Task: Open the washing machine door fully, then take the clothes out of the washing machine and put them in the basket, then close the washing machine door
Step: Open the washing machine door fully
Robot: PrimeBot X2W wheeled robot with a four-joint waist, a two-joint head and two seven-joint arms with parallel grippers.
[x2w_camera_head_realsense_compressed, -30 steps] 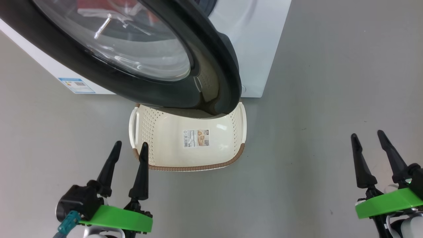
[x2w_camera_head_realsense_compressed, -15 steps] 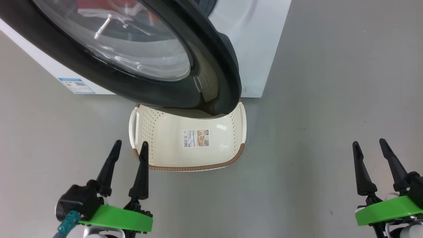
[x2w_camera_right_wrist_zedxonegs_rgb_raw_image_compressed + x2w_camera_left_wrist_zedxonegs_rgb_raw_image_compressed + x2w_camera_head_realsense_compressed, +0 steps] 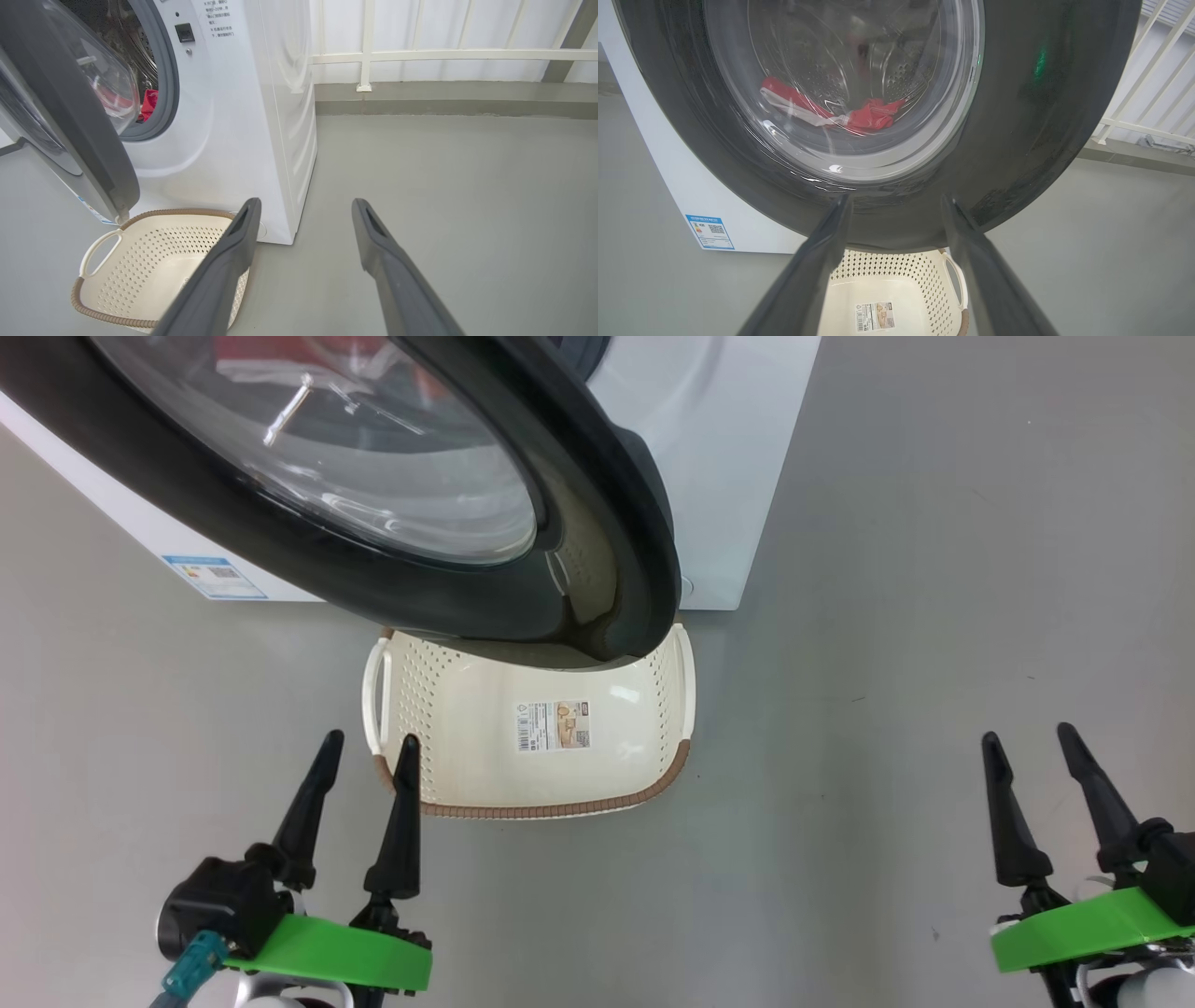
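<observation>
Both apart: left end effector [image 3: 371, 739], right end effector [image 3: 1026, 734] | left wrist: clothes [image 3: 871, 116] behind door [image 3: 1017, 116] glass

Bright, even, diffuse light; shadows soft. Specular glare streaks the washing machine door [image 3: 373, 476] glass. Wrist views bend straight lines at edges; near fingers [image 3: 808, 280] appear blurred

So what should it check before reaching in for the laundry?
1. Door fully open: not ok; it seems only partly swung out, overhanging the basket.
2. Basket ready: ok; empty, on the floor before the washing machine.
3. Clothes within reach: cannot tell; they lie in the drum, seen through the door.
4. Left gripper free: ok; open, empty.
5. Right gripper free: ok; open, empty.
</observation>
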